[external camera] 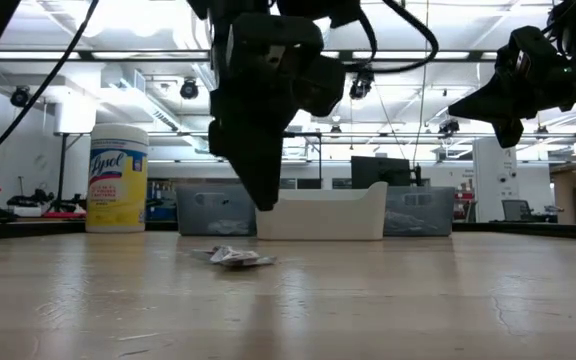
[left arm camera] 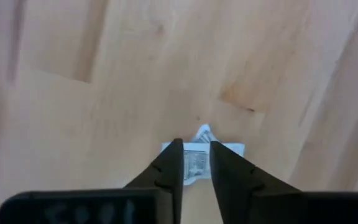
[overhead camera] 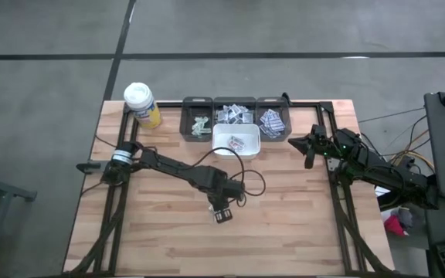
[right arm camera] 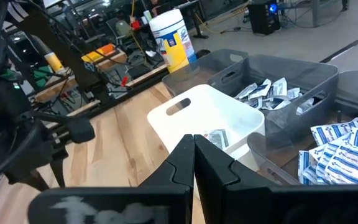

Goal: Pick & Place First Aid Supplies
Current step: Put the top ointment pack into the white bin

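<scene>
Jaws on my left gripper (left arm camera: 196, 167) stand slightly apart, above a packet (left arm camera: 196, 163) that lies flat on the surface (overhead camera: 300, 224), low centre in the high view. They do not pinch it. More packets (overhead camera: 270, 121) fill three grey bins (overhead camera: 185, 123) at the upper centre, and a few lie in the white bin (overhead camera: 236, 141) just below them. My right gripper (right arm camera: 194, 152), jaws closed and empty, hangs at the right edge. At upper left stands a bottle (overhead camera: 140, 103).
</scene>
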You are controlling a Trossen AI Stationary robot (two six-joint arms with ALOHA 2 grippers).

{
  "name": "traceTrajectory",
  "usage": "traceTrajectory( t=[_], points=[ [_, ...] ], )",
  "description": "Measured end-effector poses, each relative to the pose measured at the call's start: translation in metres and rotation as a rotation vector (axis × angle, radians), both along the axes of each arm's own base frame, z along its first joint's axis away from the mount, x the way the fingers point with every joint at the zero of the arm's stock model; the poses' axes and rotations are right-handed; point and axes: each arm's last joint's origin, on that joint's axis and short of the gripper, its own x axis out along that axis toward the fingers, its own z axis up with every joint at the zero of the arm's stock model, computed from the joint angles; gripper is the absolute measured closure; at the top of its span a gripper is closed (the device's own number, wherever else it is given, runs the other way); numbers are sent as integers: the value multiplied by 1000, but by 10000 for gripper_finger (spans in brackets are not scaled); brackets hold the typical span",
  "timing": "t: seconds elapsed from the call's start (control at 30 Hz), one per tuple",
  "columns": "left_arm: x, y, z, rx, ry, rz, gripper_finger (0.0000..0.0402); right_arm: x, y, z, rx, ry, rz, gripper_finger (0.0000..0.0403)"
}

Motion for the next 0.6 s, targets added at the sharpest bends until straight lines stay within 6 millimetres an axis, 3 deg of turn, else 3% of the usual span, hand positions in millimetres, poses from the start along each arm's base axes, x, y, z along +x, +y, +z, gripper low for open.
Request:
traceTrajectory(
  t=[0.2, 0.6],
  points=[
    [-7, -1, -15, -28, 50, -5, 306, 0, 0, 0, 0, 0, 0, 394],
    [-12, -1, -40, -37, 29, 23, 303, 0, 0, 0, -53, 16, 7, 394]
  ],
)
